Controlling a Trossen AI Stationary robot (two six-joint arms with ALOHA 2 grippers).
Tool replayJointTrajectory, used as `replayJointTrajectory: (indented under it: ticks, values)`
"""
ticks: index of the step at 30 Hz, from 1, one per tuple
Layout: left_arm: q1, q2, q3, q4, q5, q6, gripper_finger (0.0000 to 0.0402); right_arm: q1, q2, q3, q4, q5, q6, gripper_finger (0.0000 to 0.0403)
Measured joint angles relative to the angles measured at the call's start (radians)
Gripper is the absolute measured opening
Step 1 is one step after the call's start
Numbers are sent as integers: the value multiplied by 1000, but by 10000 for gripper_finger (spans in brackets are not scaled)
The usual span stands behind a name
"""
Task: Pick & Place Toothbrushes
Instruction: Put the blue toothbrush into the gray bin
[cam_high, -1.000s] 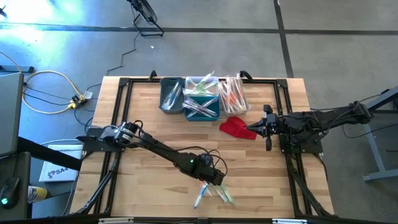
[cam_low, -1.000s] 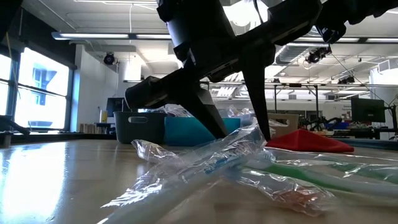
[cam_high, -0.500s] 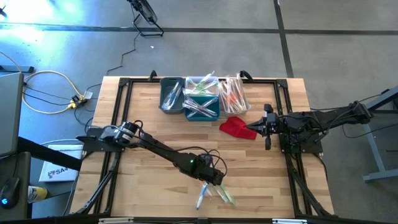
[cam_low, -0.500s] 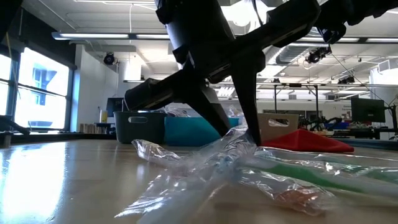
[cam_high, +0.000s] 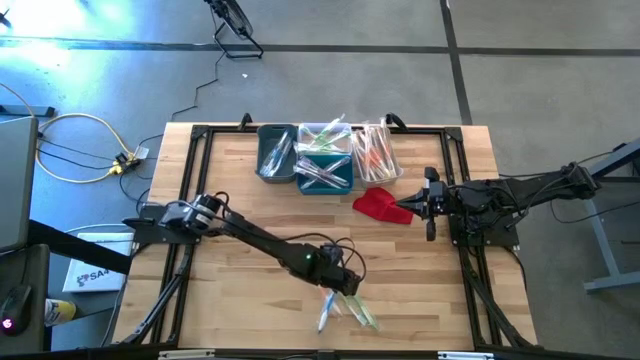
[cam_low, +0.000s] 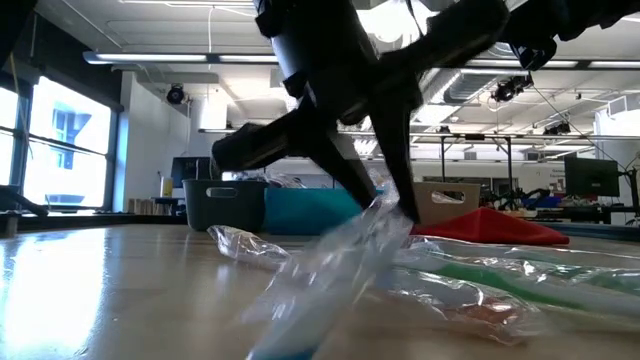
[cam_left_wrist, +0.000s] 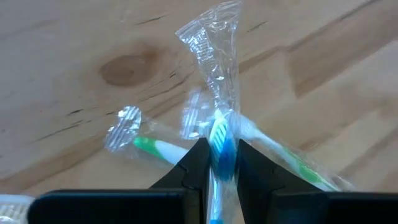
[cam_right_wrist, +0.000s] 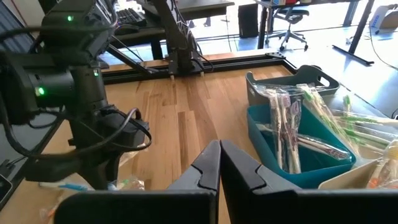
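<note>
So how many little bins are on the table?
4, grouped at the table's far edge: a grey bin on the left, a teal bin in the middle with a clear bin behind it, a white bin on the right. None looks hidden.

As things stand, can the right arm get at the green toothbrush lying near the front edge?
Probably not easily. The right gripper sits shut beside the red cloth, well back from the green toothbrush, and the left gripper, closed on the blue toothbrush, stands right over that spot.

The left claw (cam_left_wrist: 219, 163) has closed on the blue toothbrush (cam_left_wrist: 221, 144).
</note>
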Motion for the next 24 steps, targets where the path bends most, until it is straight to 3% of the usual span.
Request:
replayJointTrajectory:
  ticks: [13,24]
  values:
    - [31,-168,0,-116,-21,169,49,0,0,0,-6,-1,0,4]
    - [113,-352,1,-245,-142,381,49,0,0,0,-24,-11,11,3]
